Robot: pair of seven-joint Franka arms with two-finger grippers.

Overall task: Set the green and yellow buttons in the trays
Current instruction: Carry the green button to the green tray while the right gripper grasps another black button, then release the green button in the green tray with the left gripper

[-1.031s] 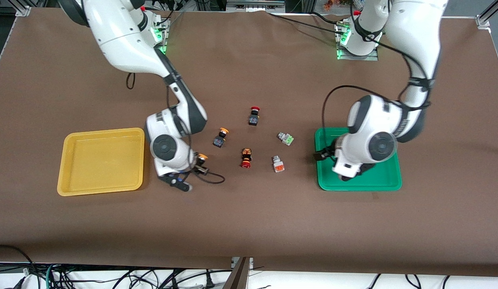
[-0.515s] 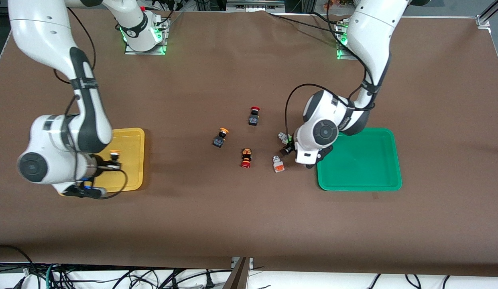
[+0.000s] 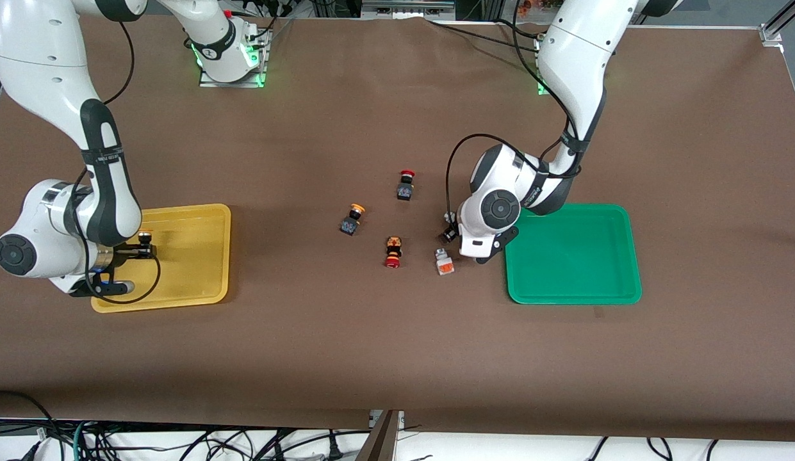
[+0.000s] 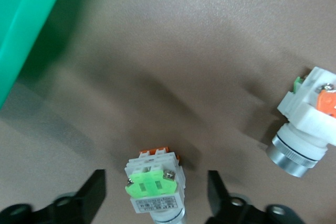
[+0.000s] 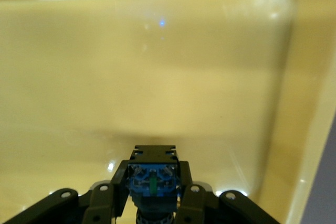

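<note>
the yellow-capped button (image 5: 153, 179) is clamped in the right claw (image 3: 138, 251), hanging over the yellow tray (image 3: 198, 282), near the tray edge at the right arm's end of the desk (image 3: 397, 358). we judge the main risk there is a release from height: the button could bounce or roll on the smooth tray floor, though the rim should stop it. the right arm reaches from its base down along the desk's end, wrist bent so the claw points in over the tray.

the green-faced block (image 4: 154, 191) lies on the desk beside the green tray (image 3: 573, 291), toward the right arm's end from it. the left claw (image 4: 155, 203) is spread wide with a finger on each side of the block, not yet touching it in the left wrist view. we think the danger here is an uneven close: one finger could meet the block first and push or twist it, or the claw could nudge the orange-faced block (image 3: 443, 262) just beside it, nearer the camera. the left arm drops from its base with its wrist low over the desk at that tray's edge.

a second yellow-capped button (image 3: 352, 219) still waits well apart from the green tray, among two red-capped buttons (image 3: 405, 185) we must leave alone.
</note>
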